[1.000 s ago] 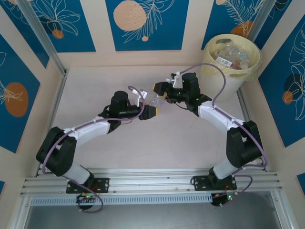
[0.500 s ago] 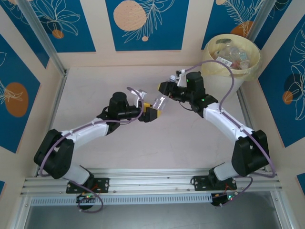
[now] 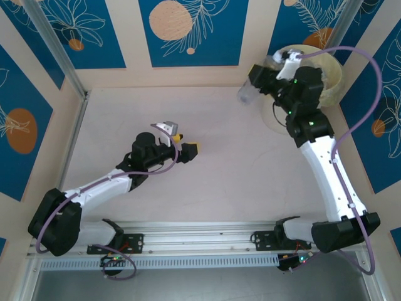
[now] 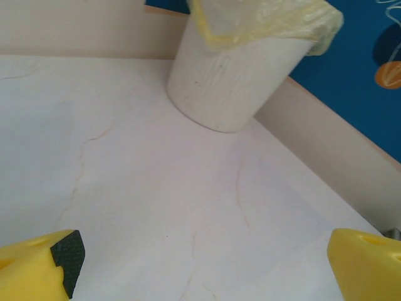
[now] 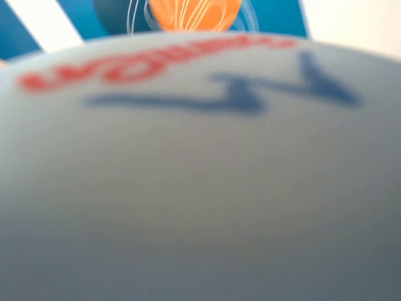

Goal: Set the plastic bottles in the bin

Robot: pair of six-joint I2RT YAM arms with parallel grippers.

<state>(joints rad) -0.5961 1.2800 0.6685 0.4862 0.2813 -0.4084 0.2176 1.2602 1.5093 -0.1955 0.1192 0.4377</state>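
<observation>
Bottle [image 3: 246, 94], clear, is hanging clenched in the right tool [image 3: 254, 84] beside the bin [image 3: 334, 78]; the tool should be carrying it over the rim before releasing. Left tool [image 3: 188, 149] is hovering released above the tabletop [image 3: 238, 169]. Left wrist: fingers [image 4: 31, 269] gaping, bin ahead. Right wrist: red-and-blue label [image 5: 156, 78] is blurring close.

1. Left arm [image 3: 103, 183]: stretched low and forward from its base, with the forearm angled inward toward the centre.
2. Left claw [image 3: 185, 143]: jaws spread wide. In the wrist view the yellow fingertips [image 4: 39, 268] sit at the two lower corners, well apart.
3. Right arm [image 3: 329, 169]: raised and almost fully extended away from its base, with the wrist turned left.
4. Right claw [image 3: 255, 81]: closed on a clear plastic bottle [image 3: 245, 95], held aloft.
</observation>
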